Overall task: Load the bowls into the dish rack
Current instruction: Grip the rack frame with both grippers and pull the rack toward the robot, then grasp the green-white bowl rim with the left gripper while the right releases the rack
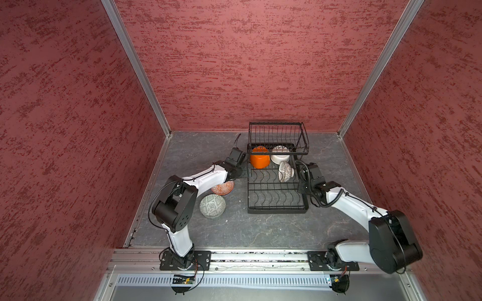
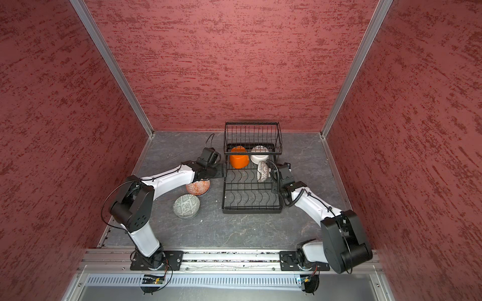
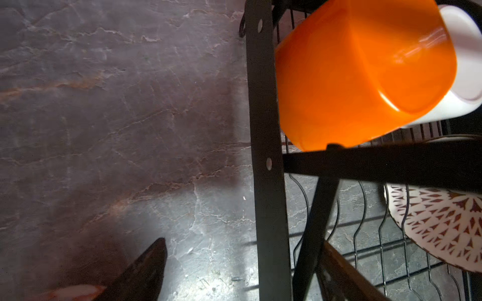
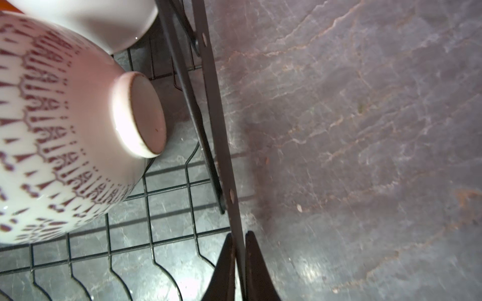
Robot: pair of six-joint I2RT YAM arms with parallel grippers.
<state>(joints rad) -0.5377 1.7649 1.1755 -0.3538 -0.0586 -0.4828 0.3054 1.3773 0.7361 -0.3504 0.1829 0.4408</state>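
- Grey stone-look tabletop [image 1: 260,232], boxed in by red walls [image 1: 234,65], carries everything.
- On the dish rack [image 1: 277,210], the right gripper [image 4: 238,234] pinches the right side rail. The left gripper [image 1: 242,172] stands spread apart at the rack's left rail, holding nothing.
- Inside the rack: orange bowl [image 1: 259,159] and white bowl [image 1: 280,157] under its raised basket, black-patterned bowl [image 1: 284,172] on edge near the right rail.
- Left of the rack, on the table: red-patterned bowl [image 1: 223,188] and grey-green bowl [image 1: 212,206].
- By my count, three of five visible bowls are loaded and two are left.

Top views evenly lit, sharp; wrist views soft, glare patches
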